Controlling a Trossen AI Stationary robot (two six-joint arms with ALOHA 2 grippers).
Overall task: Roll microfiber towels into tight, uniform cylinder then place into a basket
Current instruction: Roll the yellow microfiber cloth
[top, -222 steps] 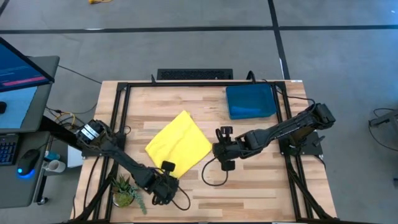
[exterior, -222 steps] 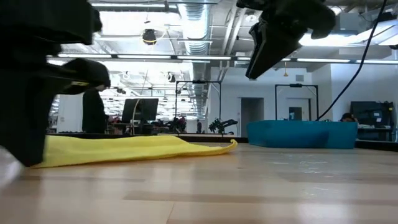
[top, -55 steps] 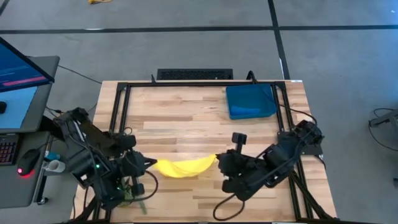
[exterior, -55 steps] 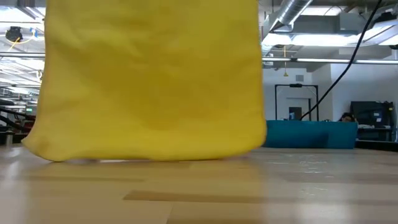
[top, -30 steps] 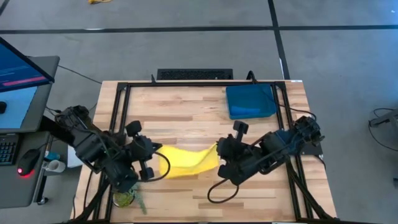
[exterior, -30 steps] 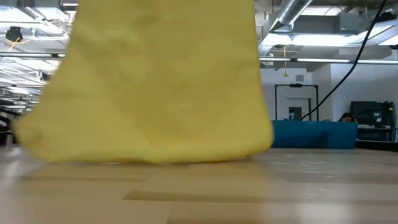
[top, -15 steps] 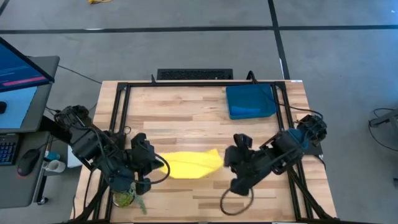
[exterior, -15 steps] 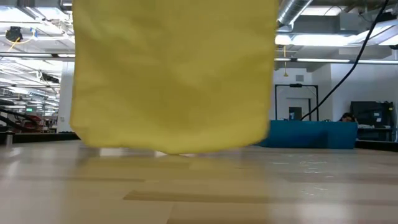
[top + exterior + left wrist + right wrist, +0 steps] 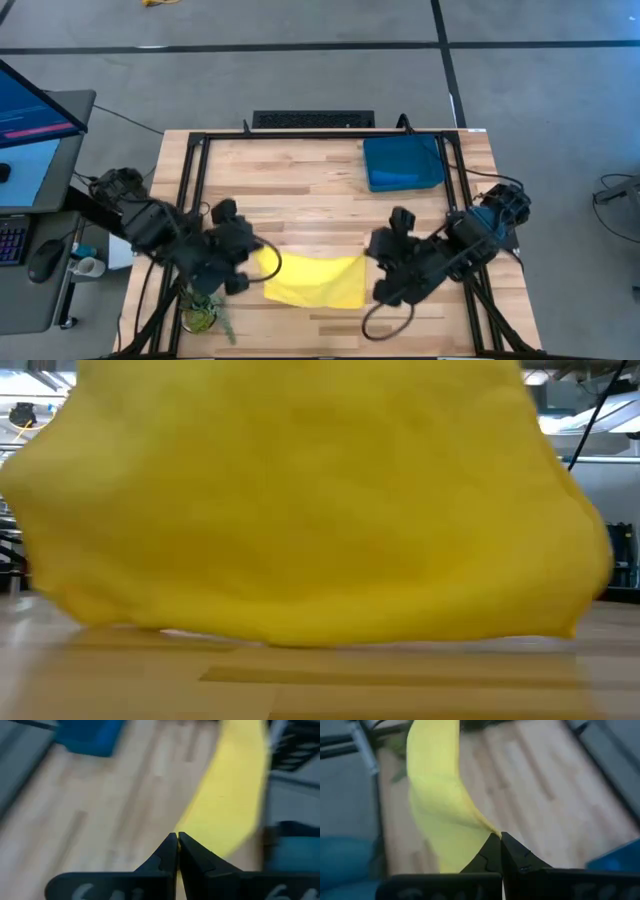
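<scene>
Soft bright yellow cloth towel (image 9: pixel 315 280) hangs stretched btwn left gripper (image 9: pixel 262 262) & right gripper (image 9: pixel 368 262), each pinching a corner w/ tips pressed together; uneven pull could probably slip a corner, leaving folds.

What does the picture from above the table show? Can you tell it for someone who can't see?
Two dark robot arms hold a yellow towel stretched between them over a wooden table, the left gripper pinching one end and the right gripper the other. A dark teal basket sits at the table's far right corner.
</scene>
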